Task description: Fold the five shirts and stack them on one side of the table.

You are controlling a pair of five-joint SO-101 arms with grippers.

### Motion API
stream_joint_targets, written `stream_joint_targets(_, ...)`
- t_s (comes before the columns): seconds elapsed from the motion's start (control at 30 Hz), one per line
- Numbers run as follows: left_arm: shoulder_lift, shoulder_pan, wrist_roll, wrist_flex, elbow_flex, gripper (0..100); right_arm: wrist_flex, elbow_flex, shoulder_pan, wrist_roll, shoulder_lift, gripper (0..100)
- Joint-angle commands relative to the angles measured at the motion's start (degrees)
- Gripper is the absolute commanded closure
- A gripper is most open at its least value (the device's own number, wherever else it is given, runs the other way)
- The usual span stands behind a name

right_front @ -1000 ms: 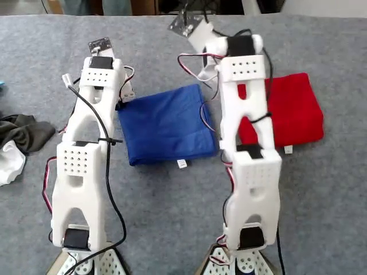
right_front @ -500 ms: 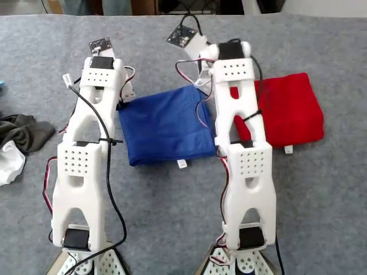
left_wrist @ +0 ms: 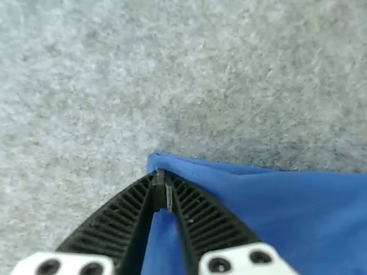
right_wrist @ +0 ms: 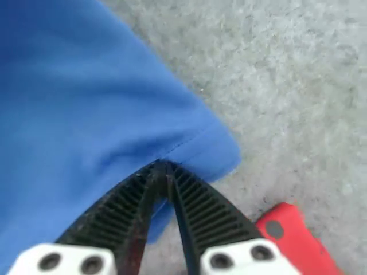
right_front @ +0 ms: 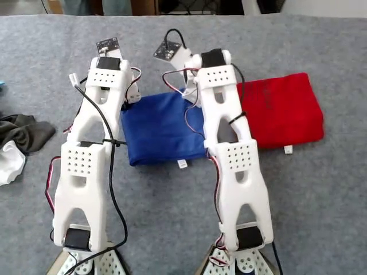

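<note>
Soft, light and floppy, the folded blue shirt [right_front: 160, 132] is best held by its two far corners, where the left pincer [left_wrist: 161, 192] pinches cloth and the right pincer [right_wrist: 164, 172] is shut empty.

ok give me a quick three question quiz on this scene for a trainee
1. True or false: the red shirt lies on top of the blue shirt.
2. What does the left gripper pinch? A) a corner of the blue shirt B) the red shirt C) nothing
3. Fill the gap: the right gripper is shut empty over the edge of the ___ shirt.

Key: 1 false; 2 A; 3 blue.
</note>
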Motion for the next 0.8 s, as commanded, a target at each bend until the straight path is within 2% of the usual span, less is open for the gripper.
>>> stream_joint_targets(0.0, -0.7, -0.4, 0.2, -0.4, -2.9, 97, -0.9, -5.7, 2.5, 0.6, 1.0, 98.4)
stream_joint_targets(0.17, -0.7, -0.4, 0.2, -0.4, -2.7, 97, 1.3, -9.9, 4.8, 0.7, 2.6, 98.4)
stream_joint_targets(0.33, -0.8, -0.2, 0.1, -3.8, 0.5, 97, 10.4, -20.1, 2.5, 0.8, 2.2, 98.4)
stream_joint_targets(0.5, -0.8, -0.2, 0.1, -3.8, 0.7, 97, 10.6, -24.8, 3.3, 0.3, -0.4, 98.4)
stream_joint_targets(0.63, -0.9, -0.2, 0.2, -3.7, 0.7, 97, 10.9, -17.8, 3.8, -1.0, -10.2, 98.4)
stream_joint_targets(0.77, -1.3, 0.3, 0.1, -3.7, 0.7, 97, 10.8, 6.9, 3.2, 0.7, -28.2, 98.4)
